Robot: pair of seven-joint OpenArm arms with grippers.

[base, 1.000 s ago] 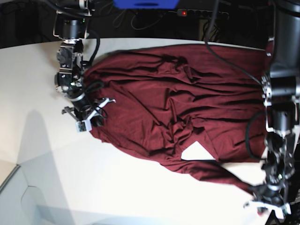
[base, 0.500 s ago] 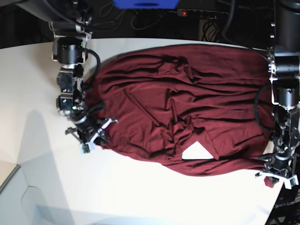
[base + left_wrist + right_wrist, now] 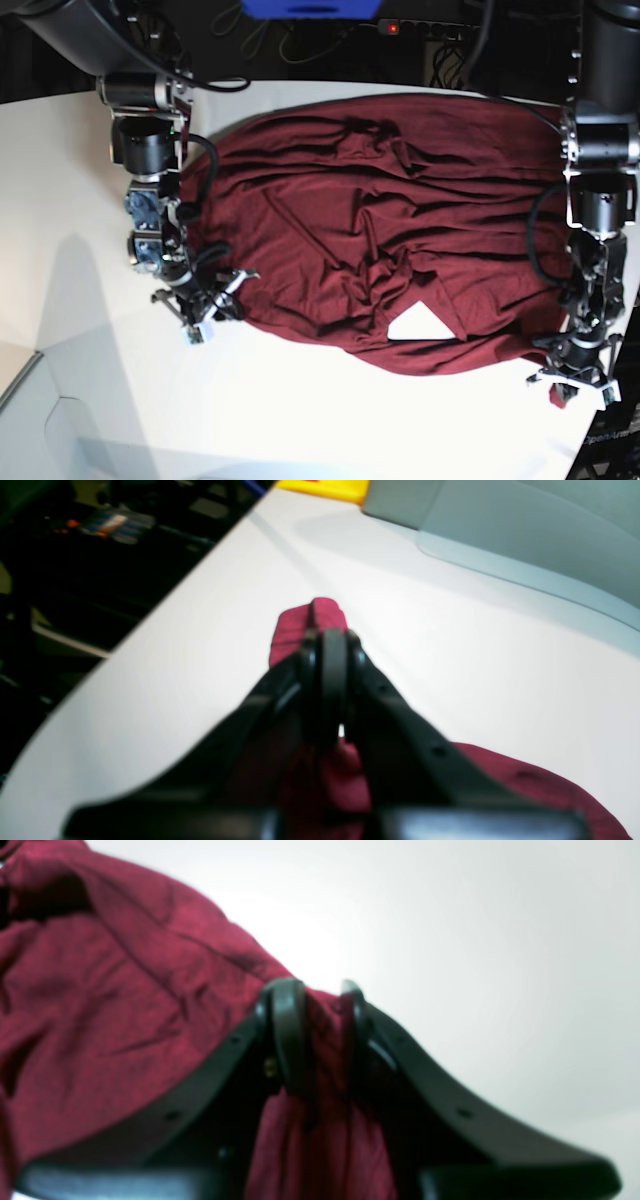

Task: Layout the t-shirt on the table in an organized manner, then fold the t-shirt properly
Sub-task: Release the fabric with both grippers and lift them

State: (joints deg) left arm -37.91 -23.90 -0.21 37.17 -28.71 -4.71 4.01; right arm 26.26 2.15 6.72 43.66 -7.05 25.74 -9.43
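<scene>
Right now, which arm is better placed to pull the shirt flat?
Neither alone. The left gripper and the right gripper are each at an edge of the shirt, at opposite ends, so they should probably pull apart together.

Both arms reach low, left claw (image 3: pixel 327 680) clamped and right claw (image 3: pixel 315 1040) part open.

My right gripper (image 3: pixel 320 1035) fills the lower frame, its two dark fingers (image 3: pixel 287 1035) part open at a bunched fold of the t-shirt (image 3: pixel 125 1010). The maroon cloth spreads wrinkled to the left, and the white table (image 3: pixel 475 940) lies bare behind it.
</scene>
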